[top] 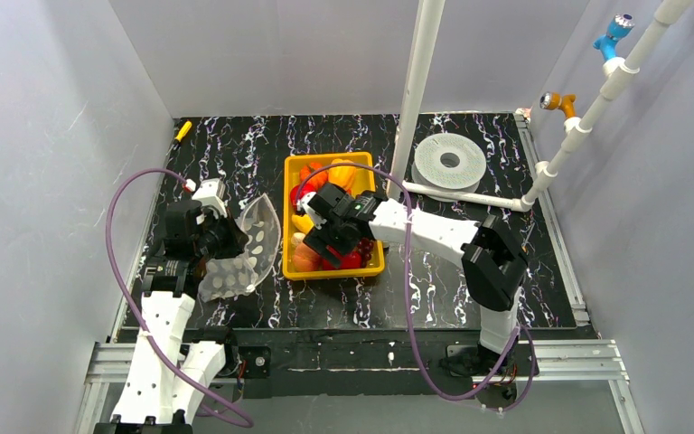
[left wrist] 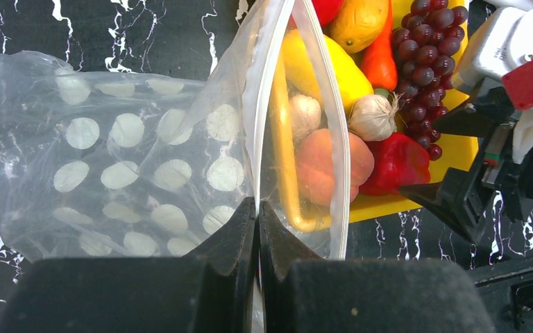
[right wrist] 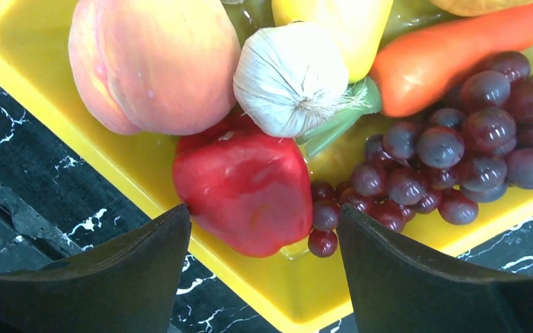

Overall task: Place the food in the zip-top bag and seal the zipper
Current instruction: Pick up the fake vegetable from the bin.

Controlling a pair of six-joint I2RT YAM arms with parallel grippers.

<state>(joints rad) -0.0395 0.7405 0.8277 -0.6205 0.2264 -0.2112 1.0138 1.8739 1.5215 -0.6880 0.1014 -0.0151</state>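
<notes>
Early stage: L gripper (left wrist: 258,215) is clamped shut on the mouth edge of the zip-top bag (left wrist: 132,159), holding it up just beside the yellow tray (top: 287,217). Bag appears empty, zipper (left wrist: 251,90) unsealed. R gripper (right wrist: 262,211) has jaws apart over the red pepper (right wrist: 243,187), nothing held. All food (right wrist: 153,62) visible is in the tray, so loading and sealing remain.
</notes>
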